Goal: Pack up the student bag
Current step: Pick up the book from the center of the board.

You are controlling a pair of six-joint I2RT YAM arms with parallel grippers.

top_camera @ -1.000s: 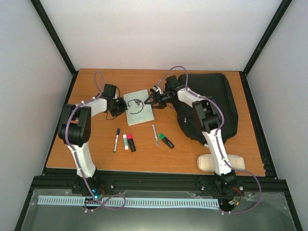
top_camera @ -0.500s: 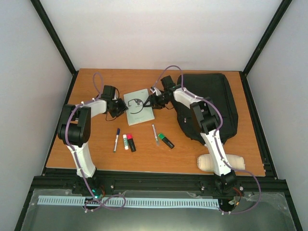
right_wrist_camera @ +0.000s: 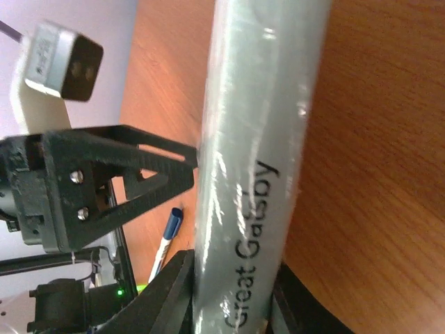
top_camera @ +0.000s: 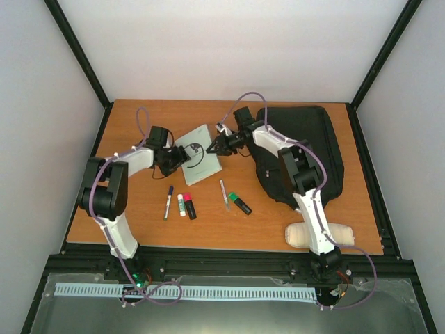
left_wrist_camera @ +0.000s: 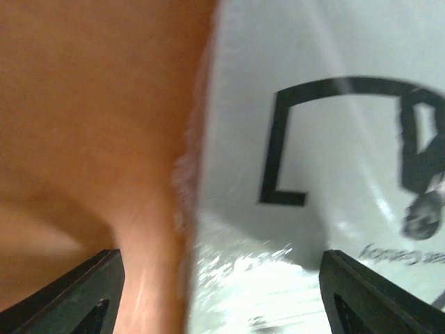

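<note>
**Book pinched at the spine, bag waiting on the right**

The right gripper (right_wrist_camera: 233,273) had one black finger on each side of the spine of the grey "Great Gatsby" paperback (right_wrist_camera: 259,139). Both pressed against it, so it read as a grip on the book. The left gripper (left_wrist_camera: 219,268) stood wide open and held nothing. One of its fingers was over bare wood and the other over the cover, with the book's left edge running between them.

From overhead the book sat skewed between the two arms, toward the back of the table (top_camera: 268,229). Whether any edge was off the wood could not be told.

The student bag (top_camera: 316,149) lay flat on the right side of the table, beside the right arm and apart from the book. Its opening was not visible.

A blue-capped pen (top_camera: 167,202), a pink marker (top_camera: 189,206) and a green highlighter (top_camera: 240,203) lay loose in front of the book. A cream pouch (top_camera: 302,236) lay near the right arm's base.

The step in hand was probably getting the book up and across to the bag. A pinch on the spine alone would likely let the pages sag or fan out. It would help to grip deep, lift slowly and keep the spine level. The left arm should stay clear of the carry path, and the bag mouth needs to be found before the book goes in.
</note>
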